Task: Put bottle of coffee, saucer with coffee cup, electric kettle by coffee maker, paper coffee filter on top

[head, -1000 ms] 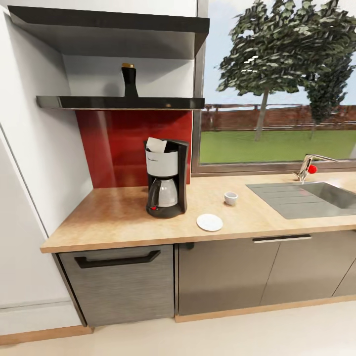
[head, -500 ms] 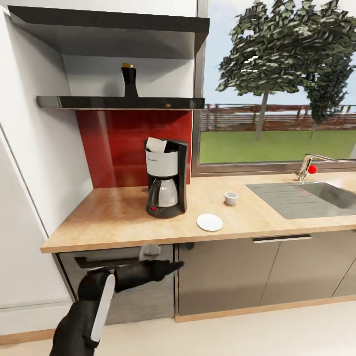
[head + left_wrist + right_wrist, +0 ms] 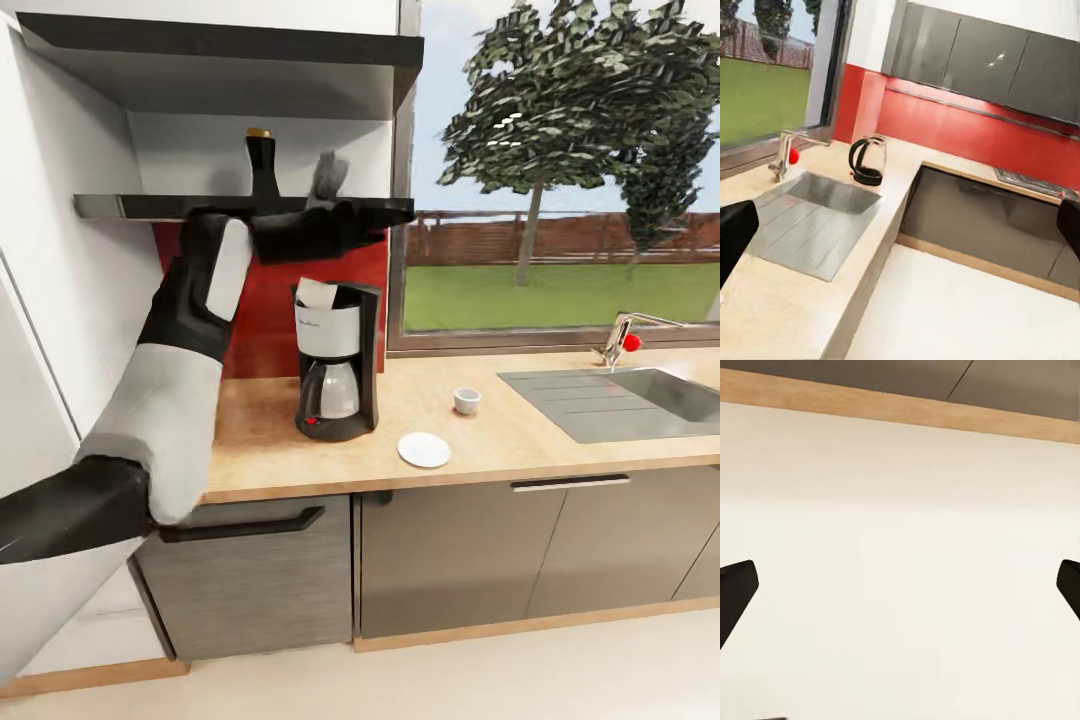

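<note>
Left hand (image 3: 375,215) was raised to shelf height, fingers spread wide and empty, pointing toward the window. Bottle of coffee (image 3: 262,162) stood upright on the kitchen shelf (image 3: 120,206), long axis vertical, behind the forearm and back toward the wall from the fingertips; judged the hand must pull back and turn inward to reach it. Left arm clearly nearer; right hand (image 3: 900,585) open, facing bare floor (image 3: 900,510). Coffee maker (image 3: 337,360) on the bench (image 3: 260,440) below
</note>
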